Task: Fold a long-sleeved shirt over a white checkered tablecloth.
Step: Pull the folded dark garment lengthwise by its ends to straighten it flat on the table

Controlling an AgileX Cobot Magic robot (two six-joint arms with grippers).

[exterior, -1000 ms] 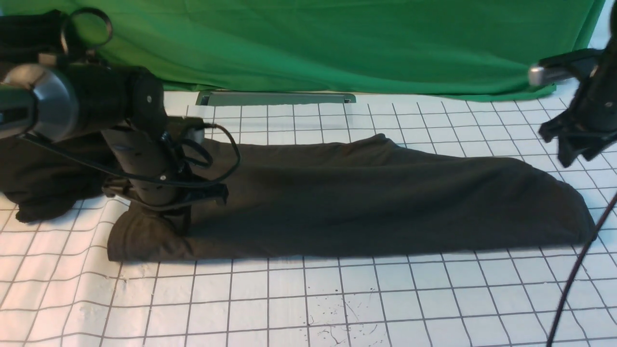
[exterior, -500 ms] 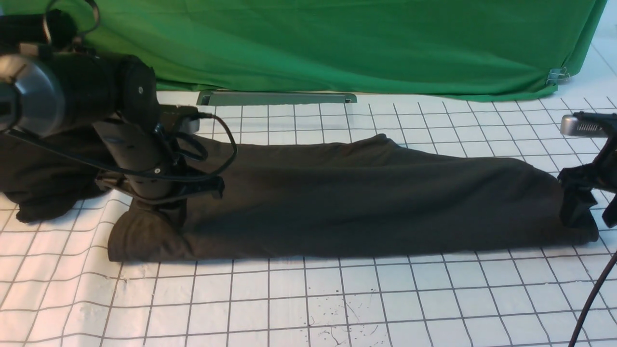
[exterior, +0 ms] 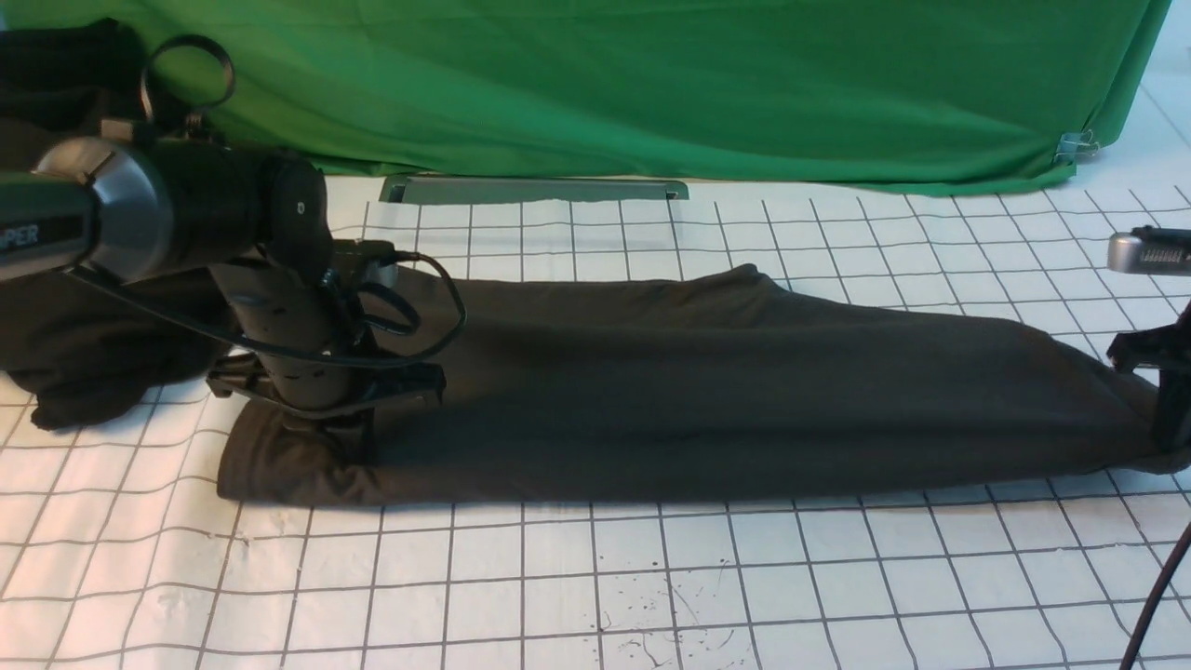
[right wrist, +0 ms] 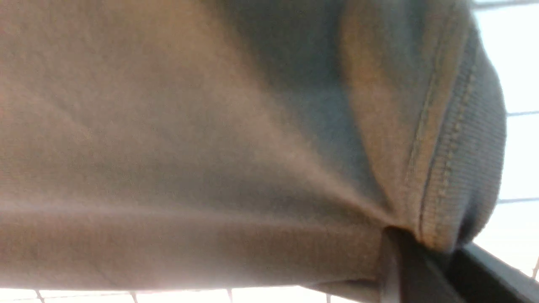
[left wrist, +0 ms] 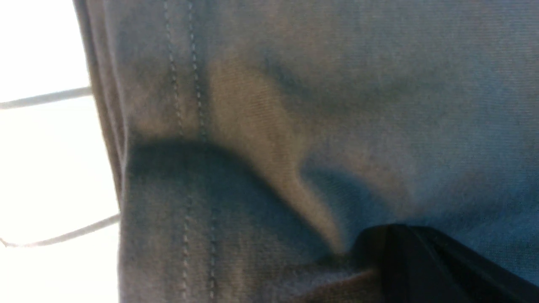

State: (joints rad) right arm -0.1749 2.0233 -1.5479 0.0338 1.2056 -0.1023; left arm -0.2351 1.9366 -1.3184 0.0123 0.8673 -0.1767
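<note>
The long-sleeved shirt (exterior: 707, 381) lies as one long dark band across the white checkered tablecloth (exterior: 595, 577). No print or label shows. My left gripper (exterior: 330, 437) is shut on its left end, pressed down near the cloth. In the left wrist view, stitched fabric (left wrist: 294, 105) bunches at the black fingers (left wrist: 404, 261). My right gripper (exterior: 1170, 433) at the frame's right edge is shut on the shirt's right end. In the right wrist view, folds and a ribbed edge (right wrist: 463, 168) of the shirt converge into the right gripper (right wrist: 404, 240).
A blacker shapeless heap of cloth (exterior: 84, 354) lies at the far left behind my left arm. A green cloth (exterior: 651, 84) hangs along the back, with a grey metal bar (exterior: 535, 189) at its foot. A black cable (exterior: 1158, 596) crosses the lower right corner.
My right gripper came down open from above the table to the shirt's right end and shut on it. The shirt's right end is now drawn out to the right. My left arm shifted slightly.
</note>
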